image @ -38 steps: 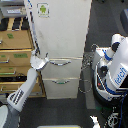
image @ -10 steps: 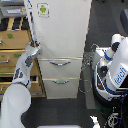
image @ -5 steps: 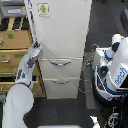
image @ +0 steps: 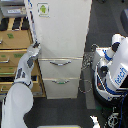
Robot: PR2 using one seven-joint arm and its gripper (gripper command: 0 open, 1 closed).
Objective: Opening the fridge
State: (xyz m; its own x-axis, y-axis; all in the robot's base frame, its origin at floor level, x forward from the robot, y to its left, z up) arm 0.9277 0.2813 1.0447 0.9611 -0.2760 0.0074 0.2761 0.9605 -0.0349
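Fridge (image: 62, 30) (green android sticker (image: 43, 8)) meets end effector (image: 35, 46).

The fridge (image: 62, 37) has a smooth white painted face with a soft sheen; its drawer handles (image: 60, 63) look like brushed silver metal. The cabinet (image: 15, 47) beside it is tan wood, matt. The arm (image: 22, 75) has smooth white plastic shells. The floor (image: 65, 112) is dark and matt.
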